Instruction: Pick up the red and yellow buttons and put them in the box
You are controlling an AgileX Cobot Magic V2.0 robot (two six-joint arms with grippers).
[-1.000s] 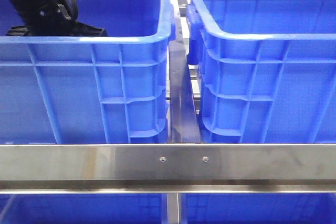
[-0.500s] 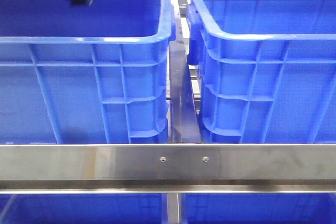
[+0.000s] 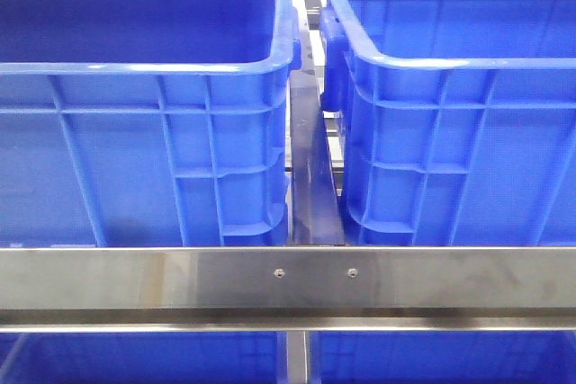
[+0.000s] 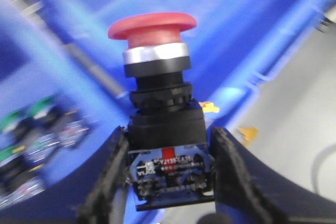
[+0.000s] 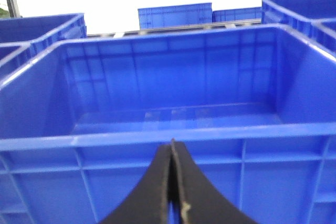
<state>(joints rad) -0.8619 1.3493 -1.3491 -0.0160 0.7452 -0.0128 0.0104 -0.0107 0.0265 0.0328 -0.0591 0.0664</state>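
Note:
In the left wrist view my left gripper (image 4: 169, 169) is shut on the black body of the red button (image 4: 153, 27), a mushroom-head push button with a silver collar, held in the air above blue crates. A small yellow piece (image 4: 210, 107) shows behind it; I cannot tell what it is. In the right wrist view my right gripper (image 5: 171, 153) is shut and empty, in front of the rim of a blue box (image 5: 173, 137). In the front view two blue crates stand side by side, left (image 3: 144, 69) and right (image 3: 450, 65); neither gripper shows there.
A steel rail (image 3: 288, 281) crosses the front below the crates, with a narrow gap (image 3: 310, 177) between them. More blue crates (image 5: 176, 14) stand behind. Several green-topped buttons (image 4: 26, 129) lie in a crate in the left wrist view. Grey floor (image 4: 294, 129) lies beyond.
My left arm has risen out of the left crate and left the front view at the top, carrying the red button.

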